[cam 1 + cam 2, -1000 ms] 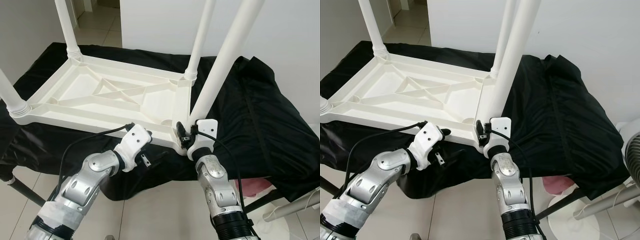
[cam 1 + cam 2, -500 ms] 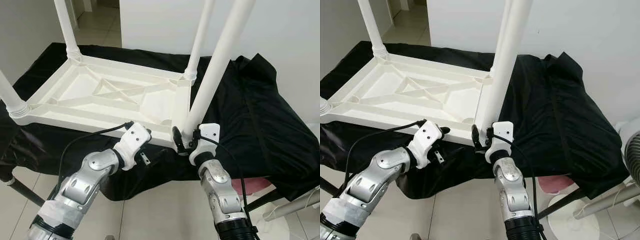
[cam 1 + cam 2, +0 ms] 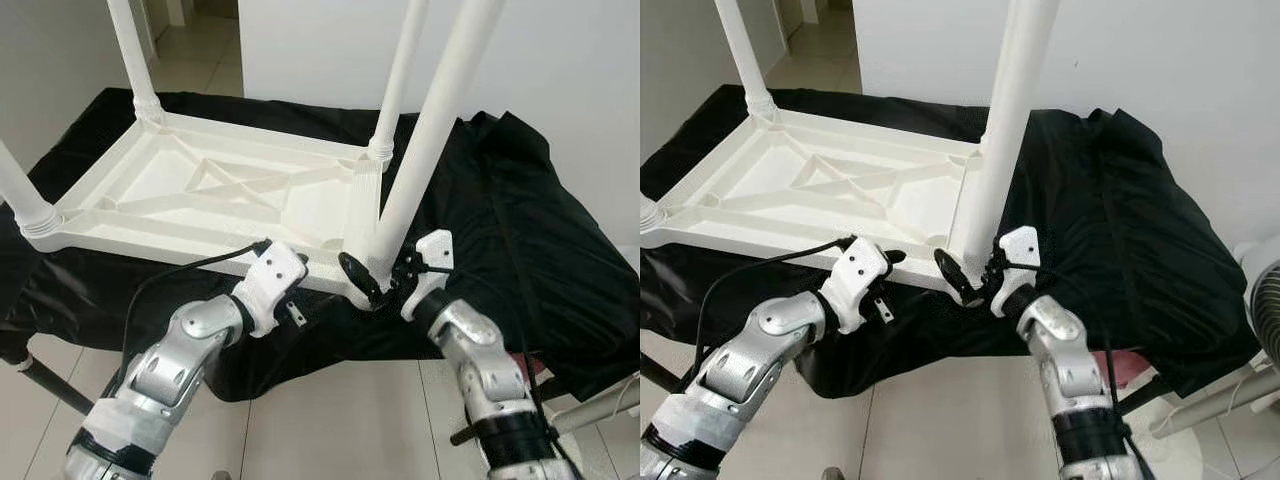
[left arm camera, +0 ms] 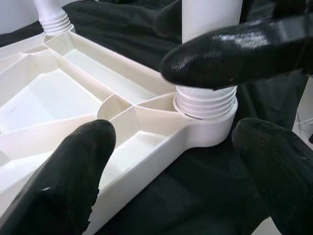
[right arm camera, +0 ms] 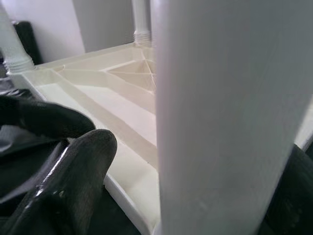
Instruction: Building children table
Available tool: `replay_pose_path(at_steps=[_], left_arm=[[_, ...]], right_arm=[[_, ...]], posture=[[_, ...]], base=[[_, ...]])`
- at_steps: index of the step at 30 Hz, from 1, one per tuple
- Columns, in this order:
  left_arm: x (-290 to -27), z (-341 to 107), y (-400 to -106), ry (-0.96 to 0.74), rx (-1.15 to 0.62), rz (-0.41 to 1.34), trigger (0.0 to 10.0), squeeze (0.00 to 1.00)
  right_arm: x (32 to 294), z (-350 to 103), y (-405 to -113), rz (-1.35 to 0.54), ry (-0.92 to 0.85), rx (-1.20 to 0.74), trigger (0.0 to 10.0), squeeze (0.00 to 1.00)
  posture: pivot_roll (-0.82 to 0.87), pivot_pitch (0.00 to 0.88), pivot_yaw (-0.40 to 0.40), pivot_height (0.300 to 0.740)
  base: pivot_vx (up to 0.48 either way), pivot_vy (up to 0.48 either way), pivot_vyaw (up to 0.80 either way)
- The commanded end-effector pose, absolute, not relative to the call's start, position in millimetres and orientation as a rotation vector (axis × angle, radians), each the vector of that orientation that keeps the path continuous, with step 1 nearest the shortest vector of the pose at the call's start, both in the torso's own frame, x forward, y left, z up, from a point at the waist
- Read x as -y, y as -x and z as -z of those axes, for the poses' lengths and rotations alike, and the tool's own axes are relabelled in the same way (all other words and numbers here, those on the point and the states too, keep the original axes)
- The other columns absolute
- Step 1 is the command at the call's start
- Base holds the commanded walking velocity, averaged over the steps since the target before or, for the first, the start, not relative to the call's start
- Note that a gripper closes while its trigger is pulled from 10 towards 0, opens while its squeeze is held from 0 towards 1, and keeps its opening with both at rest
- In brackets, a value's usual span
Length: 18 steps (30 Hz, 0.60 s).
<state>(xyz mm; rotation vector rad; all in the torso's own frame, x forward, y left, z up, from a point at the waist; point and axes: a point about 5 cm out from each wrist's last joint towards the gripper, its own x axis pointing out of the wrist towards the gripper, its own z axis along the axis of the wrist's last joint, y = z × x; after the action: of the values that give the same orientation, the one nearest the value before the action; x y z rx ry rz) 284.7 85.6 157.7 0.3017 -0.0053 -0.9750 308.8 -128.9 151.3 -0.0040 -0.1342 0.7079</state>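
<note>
Right gripper (image 3: 385,278) spans the near leg (image 3: 420,150) at its threaded socket, fingers spread, not clamped. Keep the leg upright while turning; your left gripper (image 3: 285,268), fingers apart, hovers at the tabletop's near edge.

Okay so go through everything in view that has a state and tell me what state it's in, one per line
Tabletop: upside down on the black cloth.
Near leg: upright, threaded end seated in the corner socket.
Other three legs: upright in their corners.
Right gripper: open around the near leg's base.
Left gripper: open, at the tabletop's near edge, holding nothing.
</note>
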Motion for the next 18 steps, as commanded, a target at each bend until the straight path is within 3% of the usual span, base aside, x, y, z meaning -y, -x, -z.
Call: replay_pose_path(at_steps=[1, 6, 7, 9, 10, 18], left_arm=[[-83.3, -154.1, -282.1, -0.296, -0.021, 1.036, 10.0, 0.00], [-81.7, -155.1, -277.8, -0.260, -0.025, 1.082, 10.0, 0.00], [-82.1, -155.3, -277.1, -0.244, -0.027, 1.091, 10.0, 0.00], [-82.1, -155.3, -277.1, -0.244, -0.027, 1.091, 10.0, 0.00], [-82.5, -156.1, -276.6, -0.237, -0.028, 1.095, 10.0, 0.00], [-82.9, -155.9, -274.8, -0.218, -0.037, 1.112, 10.0, 0.00]], right_arm=[[129.6, -147.1, -311.4, -0.760, 0.015, 0.111, 10.0, 0.00], [128.5, -143.9, -316.2, -0.814, 0.038, 0.089, 10.0, 0.00], [129.6, -141.4, -319.4, -0.830, 0.051, 0.081, 4.2, 0.00], [129.6, -141.4, -319.4, -0.830, 0.051, 0.081, 4.2, 0.00], [131.5, -139.6, -321.7, -0.837, 0.056, 0.077, 0.0, 0.00], [137.2, -136.6, -324.4, -0.827, 0.052, 0.074, 0.0, 0.00]], posture=[[-0.01, 0.030, -0.032, 0.740], [0.00, 0.028, -0.033, 0.740], [0.00, 0.026, -0.034, 0.740], [0.00, 0.026, -0.034, 0.740], [0.01, 0.025, -0.035, 0.740], [0.01, 0.027, -0.033, 0.740]], base=[[0.000, 0.000, 0.00], [0.000, 0.000, 0.00], [0.000, 0.000, 0.00], [0.000, 0.000, 0.00], [0.000, 0.000, 0.00], [0.000, 0.000, 0.00]])
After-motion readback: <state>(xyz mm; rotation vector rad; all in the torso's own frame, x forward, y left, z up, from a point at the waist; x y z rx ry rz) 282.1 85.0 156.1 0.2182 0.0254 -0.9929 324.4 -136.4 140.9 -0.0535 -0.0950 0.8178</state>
